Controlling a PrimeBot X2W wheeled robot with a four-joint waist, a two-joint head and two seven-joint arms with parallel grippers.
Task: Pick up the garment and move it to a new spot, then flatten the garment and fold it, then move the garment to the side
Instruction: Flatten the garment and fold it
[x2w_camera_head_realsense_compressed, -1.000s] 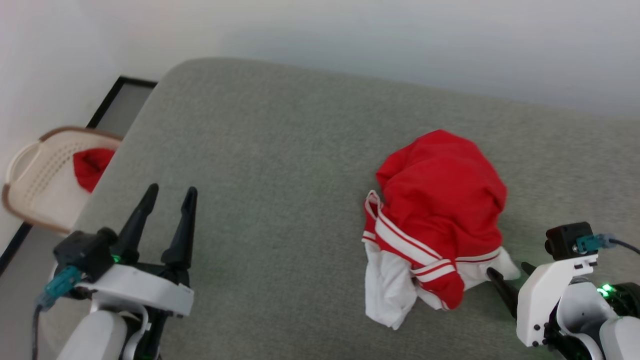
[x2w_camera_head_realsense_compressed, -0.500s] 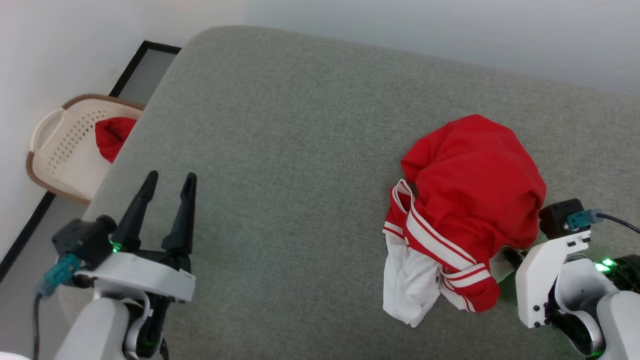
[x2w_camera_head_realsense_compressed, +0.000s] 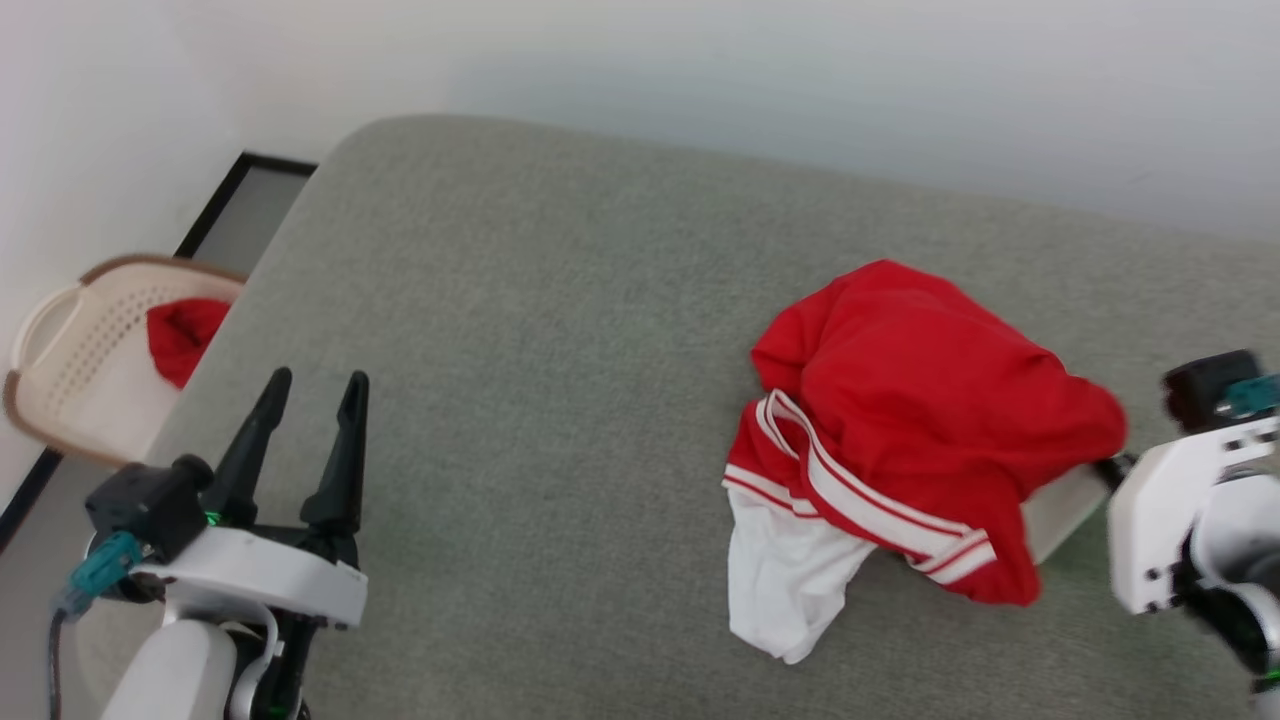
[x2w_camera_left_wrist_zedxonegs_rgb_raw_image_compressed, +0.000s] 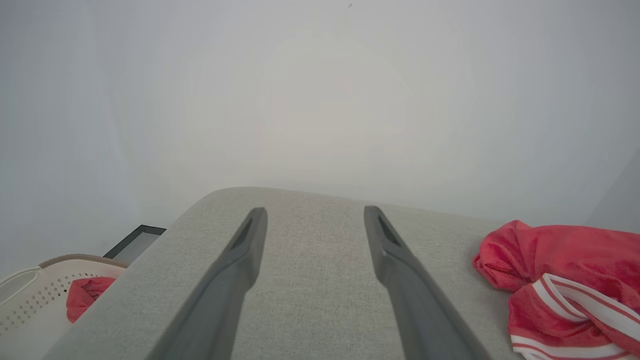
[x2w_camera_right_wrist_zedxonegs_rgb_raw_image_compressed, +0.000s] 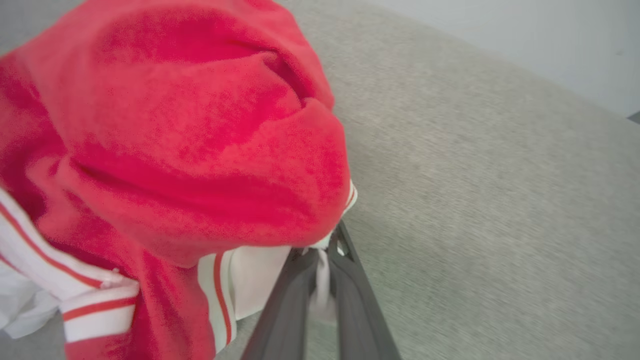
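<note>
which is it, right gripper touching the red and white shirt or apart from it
Touching. The right wrist view shows the right gripper shut on a white fold of the garment, cloth pinched between its fingers.

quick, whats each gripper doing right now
left gripper: open, holding nothing
right gripper: shut on a white edge of the garment

— Item one?
— Grey upholstered surface (x2w_camera_head_realsense_compressed: 560, 330), rounded corner, set against a white wall (x2w_camera_head_realsense_compressed: 700, 70).
— Item two?
— Cream perforated basket (x2w_camera_head_realsense_compressed: 70, 360) on the floor (x2w_camera_head_realsense_compressed: 235, 225) at its left; small red cloth (x2w_camera_head_realsense_compressed: 180, 335) inside.
</note>
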